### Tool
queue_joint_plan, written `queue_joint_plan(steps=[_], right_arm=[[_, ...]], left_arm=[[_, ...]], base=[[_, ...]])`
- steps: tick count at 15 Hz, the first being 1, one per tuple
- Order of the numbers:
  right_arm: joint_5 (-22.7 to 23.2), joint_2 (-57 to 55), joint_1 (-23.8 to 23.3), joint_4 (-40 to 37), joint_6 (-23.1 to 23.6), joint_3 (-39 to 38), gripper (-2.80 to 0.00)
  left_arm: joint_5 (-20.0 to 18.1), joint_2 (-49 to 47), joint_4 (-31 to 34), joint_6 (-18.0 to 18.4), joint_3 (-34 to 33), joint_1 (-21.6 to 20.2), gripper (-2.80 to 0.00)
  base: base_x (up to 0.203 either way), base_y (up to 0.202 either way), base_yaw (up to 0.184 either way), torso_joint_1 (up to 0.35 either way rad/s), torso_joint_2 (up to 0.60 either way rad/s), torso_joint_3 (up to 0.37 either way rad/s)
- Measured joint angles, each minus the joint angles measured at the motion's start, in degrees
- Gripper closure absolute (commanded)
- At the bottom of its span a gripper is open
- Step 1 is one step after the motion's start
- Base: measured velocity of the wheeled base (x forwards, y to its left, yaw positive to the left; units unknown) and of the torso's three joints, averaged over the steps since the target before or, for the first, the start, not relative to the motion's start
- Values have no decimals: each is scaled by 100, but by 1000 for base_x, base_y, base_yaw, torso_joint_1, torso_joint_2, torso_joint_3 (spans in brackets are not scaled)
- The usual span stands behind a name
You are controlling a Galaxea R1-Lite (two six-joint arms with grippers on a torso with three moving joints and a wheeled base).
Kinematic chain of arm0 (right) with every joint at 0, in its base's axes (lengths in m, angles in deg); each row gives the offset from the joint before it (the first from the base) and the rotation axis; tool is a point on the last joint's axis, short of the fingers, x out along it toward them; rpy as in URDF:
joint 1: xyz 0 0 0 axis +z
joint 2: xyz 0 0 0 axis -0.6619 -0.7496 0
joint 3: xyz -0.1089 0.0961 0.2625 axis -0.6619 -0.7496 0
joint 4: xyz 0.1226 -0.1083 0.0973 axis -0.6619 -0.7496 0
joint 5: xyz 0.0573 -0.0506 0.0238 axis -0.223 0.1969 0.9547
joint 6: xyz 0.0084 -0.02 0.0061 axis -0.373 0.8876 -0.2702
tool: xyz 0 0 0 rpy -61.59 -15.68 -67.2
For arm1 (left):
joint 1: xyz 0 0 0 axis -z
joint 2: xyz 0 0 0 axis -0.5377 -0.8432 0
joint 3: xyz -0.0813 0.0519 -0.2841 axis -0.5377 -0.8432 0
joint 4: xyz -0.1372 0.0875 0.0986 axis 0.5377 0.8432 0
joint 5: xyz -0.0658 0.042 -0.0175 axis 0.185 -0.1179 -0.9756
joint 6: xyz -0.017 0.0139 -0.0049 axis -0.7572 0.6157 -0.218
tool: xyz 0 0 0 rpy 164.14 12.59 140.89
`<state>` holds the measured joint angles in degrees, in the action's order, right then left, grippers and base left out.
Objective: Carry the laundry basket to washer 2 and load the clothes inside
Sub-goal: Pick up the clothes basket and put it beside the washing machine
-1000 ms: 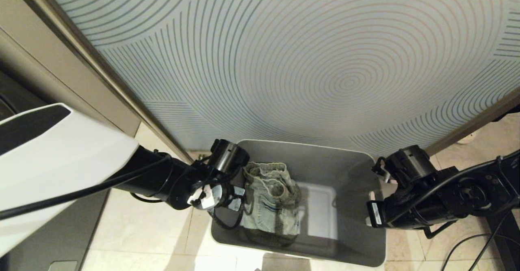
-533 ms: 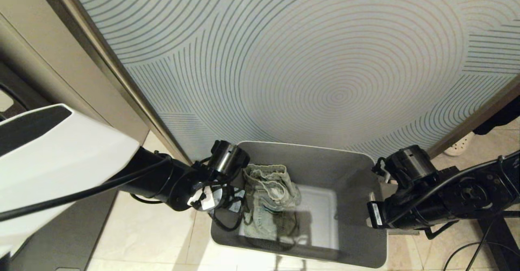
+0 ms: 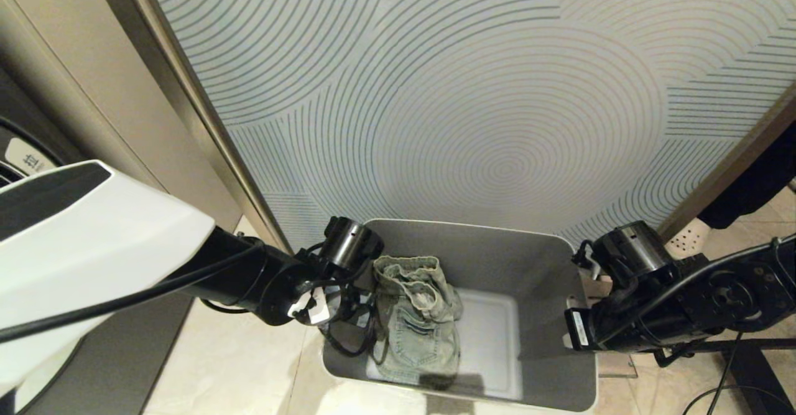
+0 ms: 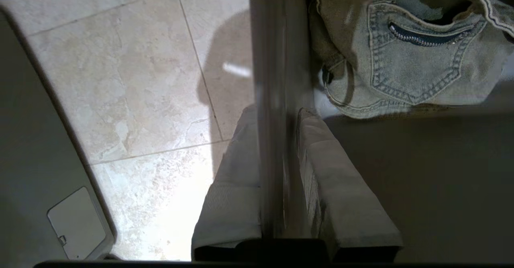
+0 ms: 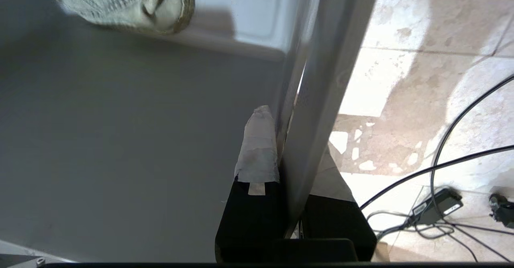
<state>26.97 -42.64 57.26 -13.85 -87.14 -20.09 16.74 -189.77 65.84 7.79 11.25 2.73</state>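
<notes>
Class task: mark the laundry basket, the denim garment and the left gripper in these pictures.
laundry basket (image 3: 472,247): head view, inner face of its far wall.
denim garment (image 3: 416,331): head view, its back-pocket panel.
left gripper (image 4: 281,175): left wrist view, clamped basket wall between its taped fingers.

Matt plastic, faded cloth.
I see a smooth grey bin (image 3: 547,259), soft worn denim (image 3: 416,321), and polished stone-look tiles (image 4: 132,83).
</notes>
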Motion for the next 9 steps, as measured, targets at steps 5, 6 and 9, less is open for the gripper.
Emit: queue_joint_plan(steps=[5,6,9], right_arm=[[0,35,0,2,5,0,0],[0,36,0,2,8,1,0],[0,35,11,7,11,12,0]], left_arm=[[5,23,-2,-30,-15,0,0],[8,23,-2,-33,-15,0,0],[11,20,-2,-33,-15,-1,0]], base=[[0,0,0,1,3,203],[0,0,0,7,1,200],[0,0,0,1,1,205]])
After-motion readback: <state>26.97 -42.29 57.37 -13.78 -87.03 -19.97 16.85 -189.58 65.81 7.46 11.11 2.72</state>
